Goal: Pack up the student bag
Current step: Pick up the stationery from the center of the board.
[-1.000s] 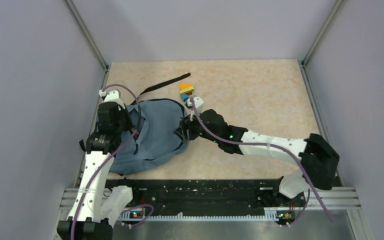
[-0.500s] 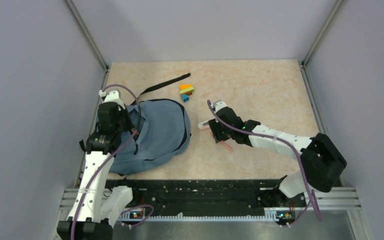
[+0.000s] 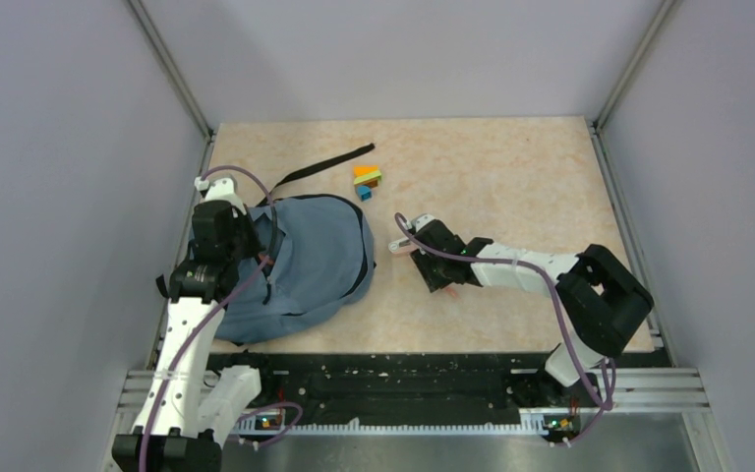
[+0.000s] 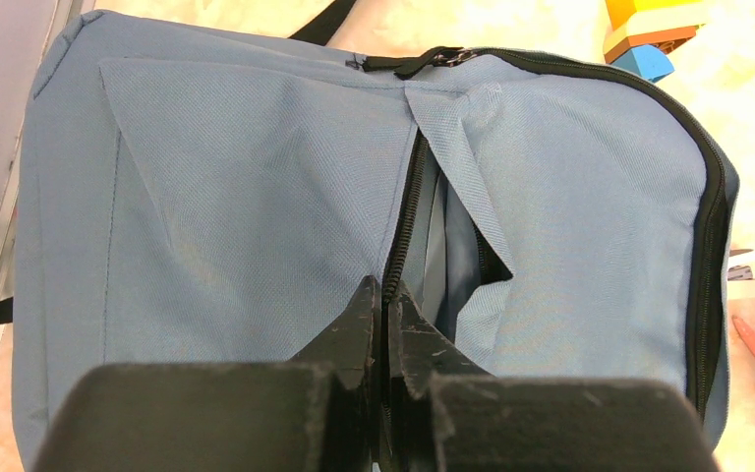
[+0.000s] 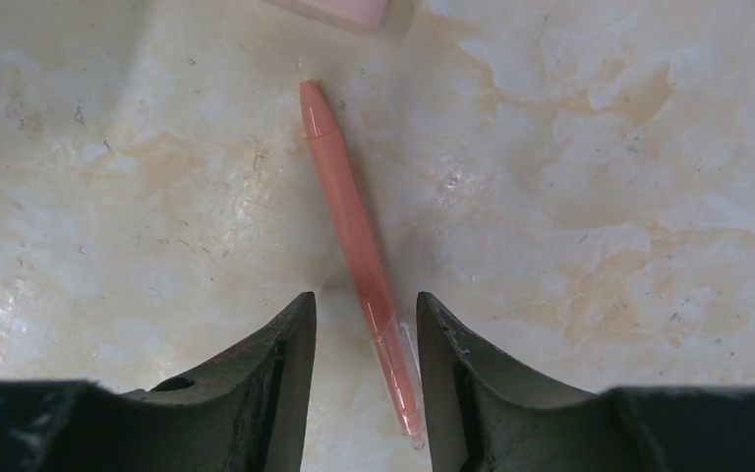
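Note:
The student bag (image 3: 300,261), slate-blue with black zipper trim, lies at the table's left; in the left wrist view the student bag (image 4: 226,187) has its zipper parted over a dark gap. My left gripper (image 4: 384,295) is shut on the zipper edge at that opening, and from above the left gripper (image 3: 261,254) rests on the bag's left half. To the right, my right gripper (image 3: 433,267) is low over the table. In its wrist view the right gripper (image 5: 359,300) is open, its fingers either side of a salmon-red pen (image 5: 347,221) lying flat.
A pink flat item (image 3: 402,246) lies just left of the right gripper, its edge showing as the pink item (image 5: 339,12). A stack of coloured blocks (image 3: 366,178) sits behind the bag, beside a black strap (image 3: 322,163). Grey walls enclose the table.
My right arm has pulled back from the bag's right edge, swung right and come down over the pen, its jaws narrowing. The left arm and bag have stayed put.

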Controlling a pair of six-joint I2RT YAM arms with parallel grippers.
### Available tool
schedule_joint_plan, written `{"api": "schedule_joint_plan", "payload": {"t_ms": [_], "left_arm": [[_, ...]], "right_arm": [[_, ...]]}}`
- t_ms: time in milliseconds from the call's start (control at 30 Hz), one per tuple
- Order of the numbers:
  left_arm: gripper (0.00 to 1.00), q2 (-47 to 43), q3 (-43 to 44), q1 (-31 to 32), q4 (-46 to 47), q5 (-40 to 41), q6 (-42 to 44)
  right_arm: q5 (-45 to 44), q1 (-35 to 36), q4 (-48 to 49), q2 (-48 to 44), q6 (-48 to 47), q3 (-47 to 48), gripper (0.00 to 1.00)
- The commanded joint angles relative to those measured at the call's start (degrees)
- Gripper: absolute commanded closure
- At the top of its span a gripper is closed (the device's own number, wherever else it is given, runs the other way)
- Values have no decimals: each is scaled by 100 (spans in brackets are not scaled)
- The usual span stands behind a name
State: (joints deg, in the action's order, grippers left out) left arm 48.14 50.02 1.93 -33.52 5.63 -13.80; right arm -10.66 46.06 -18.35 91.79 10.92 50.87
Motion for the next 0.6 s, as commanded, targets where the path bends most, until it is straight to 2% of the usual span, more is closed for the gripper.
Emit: {"api": "schedule_joint_plan", "payload": {"t_ms": [0,200,367,500,567], "left_arm": [[100,-109,123,19,443,-44,-26],[100,-114,122,18,443,-31,-26],[100,-104,124,18,442,-34,-26],[100,-112,122,18,433,-31,-26],[100,-121,122,20,434,-27,-24]], "right_arm": [[-247,-6,41,123,-103,189,61],[-281,-7,-11,254,-127,219,68],[-220,5,2,203,-131,186,81],[-218,9,5,157,-91,169,98],[-198,9,51,65,-48,124,100]]}}
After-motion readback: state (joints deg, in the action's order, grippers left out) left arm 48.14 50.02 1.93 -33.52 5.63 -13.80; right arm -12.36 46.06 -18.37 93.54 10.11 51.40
